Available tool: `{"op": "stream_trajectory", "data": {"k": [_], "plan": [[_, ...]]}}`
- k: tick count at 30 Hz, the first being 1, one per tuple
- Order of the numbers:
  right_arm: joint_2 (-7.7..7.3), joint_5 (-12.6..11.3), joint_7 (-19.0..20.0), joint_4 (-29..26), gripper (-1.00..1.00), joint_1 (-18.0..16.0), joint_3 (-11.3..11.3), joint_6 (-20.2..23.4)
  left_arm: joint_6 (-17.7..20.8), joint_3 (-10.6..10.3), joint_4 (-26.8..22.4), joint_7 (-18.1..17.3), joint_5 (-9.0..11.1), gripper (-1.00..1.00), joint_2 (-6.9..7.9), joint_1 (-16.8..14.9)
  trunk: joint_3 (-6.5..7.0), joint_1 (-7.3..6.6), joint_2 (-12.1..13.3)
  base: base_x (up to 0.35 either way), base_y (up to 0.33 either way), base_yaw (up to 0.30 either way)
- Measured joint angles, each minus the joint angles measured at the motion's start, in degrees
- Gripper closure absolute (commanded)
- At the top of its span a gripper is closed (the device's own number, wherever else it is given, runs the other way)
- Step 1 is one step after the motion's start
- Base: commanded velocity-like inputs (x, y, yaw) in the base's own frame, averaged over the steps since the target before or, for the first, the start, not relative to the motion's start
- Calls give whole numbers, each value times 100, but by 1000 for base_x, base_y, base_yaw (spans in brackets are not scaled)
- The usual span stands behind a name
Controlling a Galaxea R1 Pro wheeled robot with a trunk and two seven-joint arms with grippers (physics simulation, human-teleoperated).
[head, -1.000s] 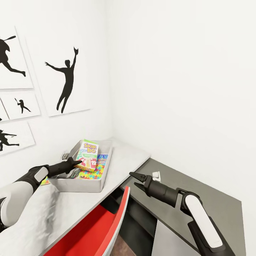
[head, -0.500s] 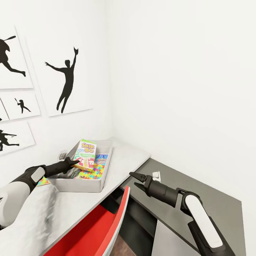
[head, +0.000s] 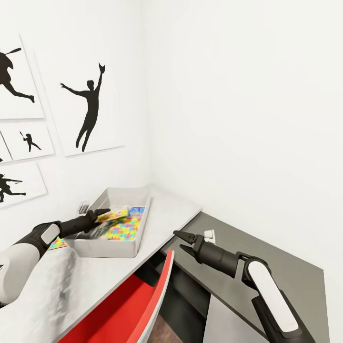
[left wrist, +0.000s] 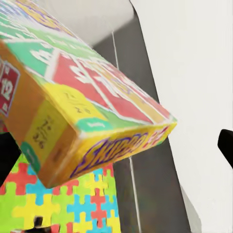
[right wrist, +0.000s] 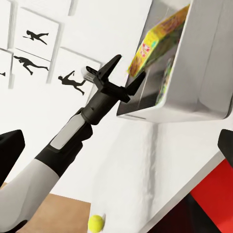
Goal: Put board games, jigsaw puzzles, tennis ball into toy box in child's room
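Left pincer [head: 101, 212] hangs spread open over the toy box [head: 125, 247], its fingers clear of the SKIP BO board game [head: 113, 215], which tilts, dropping inside the box above a jigsaw puzzle [head: 125, 229]. Right pincer [head: 182, 239] waits open and empty at 4 o'clock, over the dark cabinet [head: 290, 274]. Half a second earlier the game stood upright at the fingertips; it has since tipped down. Judging by this, one game is nearly stowed; a puzzle [head: 58, 243] lies on the counter [head: 171, 209] at the box's 9 o'clock, and the tennis ball [right wrist: 96, 223] remains outside.
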Motion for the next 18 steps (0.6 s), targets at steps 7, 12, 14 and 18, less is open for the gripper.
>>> {"op": "stream_trajectory", "data": {"k": [7,12,14,18], "plan": [[0,1,0,0,-100,0,0,0,237,29,-17,0,12,-100,19,0,0,0,0,0,0,0],[0,1,0,0,-100,0,0,0,290,33,-21,-12,30,-100,103,0,0,0,0,0,0,0],[0,1,0,0,-100,0,0,0,340,40,-24,-14,40,-100,135,0,0,0,0,0,0,0],[0,1,0,0,-100,0,0,0,540,33,-177,-19,49,-100,160,-1,0,0,0,0,0,0]]}}
